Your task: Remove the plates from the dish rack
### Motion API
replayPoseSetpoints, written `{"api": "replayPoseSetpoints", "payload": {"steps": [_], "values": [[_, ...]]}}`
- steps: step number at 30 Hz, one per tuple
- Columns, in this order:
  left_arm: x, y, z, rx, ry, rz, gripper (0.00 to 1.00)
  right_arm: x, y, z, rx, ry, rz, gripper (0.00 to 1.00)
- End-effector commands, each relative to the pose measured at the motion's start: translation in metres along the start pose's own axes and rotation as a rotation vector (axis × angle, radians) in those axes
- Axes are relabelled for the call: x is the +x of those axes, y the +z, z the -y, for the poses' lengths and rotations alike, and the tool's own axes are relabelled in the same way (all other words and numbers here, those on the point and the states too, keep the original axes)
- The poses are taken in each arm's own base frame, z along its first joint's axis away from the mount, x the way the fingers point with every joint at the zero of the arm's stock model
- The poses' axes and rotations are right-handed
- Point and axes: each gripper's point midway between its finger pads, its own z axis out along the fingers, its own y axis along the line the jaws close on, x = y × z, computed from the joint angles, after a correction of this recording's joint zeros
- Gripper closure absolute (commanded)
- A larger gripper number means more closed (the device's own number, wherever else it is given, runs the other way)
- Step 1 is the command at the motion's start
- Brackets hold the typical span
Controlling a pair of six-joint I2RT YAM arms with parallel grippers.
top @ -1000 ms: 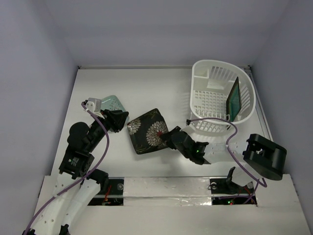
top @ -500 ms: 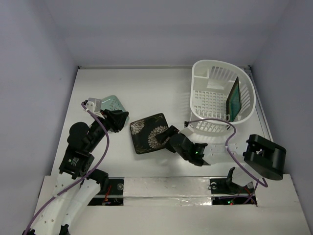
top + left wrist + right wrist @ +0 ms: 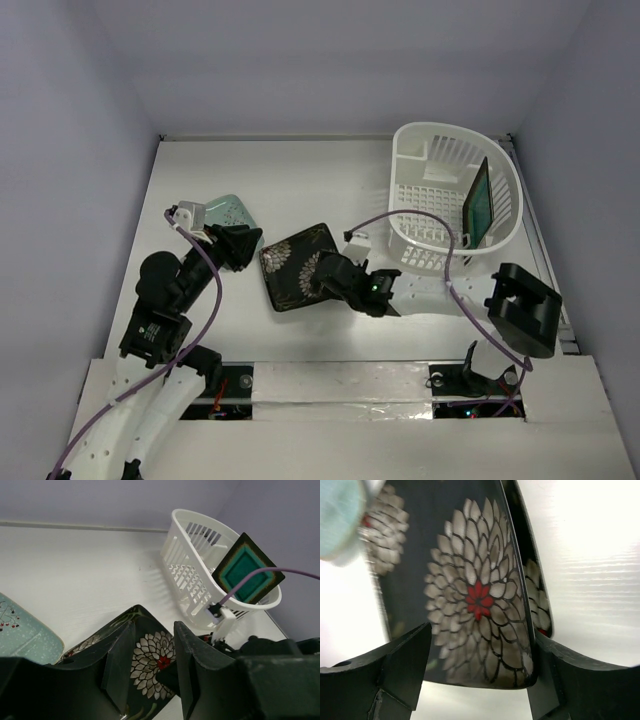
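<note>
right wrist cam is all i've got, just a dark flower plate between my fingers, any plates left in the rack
Observer: One. A teal-centred plate stands on edge at the right side of the dish rack.
Operator: where's the other arm
Observer: The left gripper sits just left of the flower plate, jaws apart, holding nothing.
Operator: anything beside it
Observer: A mint plate lies on the table, on the far side of that gripper.
</note>
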Motion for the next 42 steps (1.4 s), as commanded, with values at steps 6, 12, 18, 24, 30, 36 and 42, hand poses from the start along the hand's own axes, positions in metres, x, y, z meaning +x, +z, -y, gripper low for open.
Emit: {"api": "replayPoseSetpoints", "payload": {"steps": [6, 12, 18, 24, 30, 36, 42], "values": [[-0.027, -0.007, 0.018, 0.057, 0.015, 0.077, 0.66, 0.007, -0.001, 0.029, 0.194, -0.274, -0.043, 0.27], [-0.027, -0.009, 0.021, 0.067, 0.016, 0.08, 0.66, -0.009, -0.015, 0.038, 0.239, -0.294, -0.01, 0.2], [-0.028, -0.01, 0.021, 0.066, 0.015, 0.085, 0.66, -0.029, -0.035, 0.049, 0.3, -0.352, 0.015, 0.22], [-0.029, -0.011, 0.022, 0.072, 0.016, 0.089, 0.66, -0.131, -0.106, 0.067, 0.428, -0.281, 0.323, 0.93], [-0.029, -0.014, 0.026, 0.087, 0.019, 0.096, 0.66, -0.237, -0.17, 0.13, 0.644, -0.174, 0.521, 1.0], [-0.026, -0.022, 0.038, 0.142, 0.009, 0.086, 0.66, -0.303, -0.214, 0.185, 0.635, -0.041, 0.644, 0.68], [-0.017, -0.038, 0.048, 0.189, 0.024, 0.042, 0.65, -0.319, -0.204, 0.232, 0.751, -0.079, 0.602, 0.3]]}}
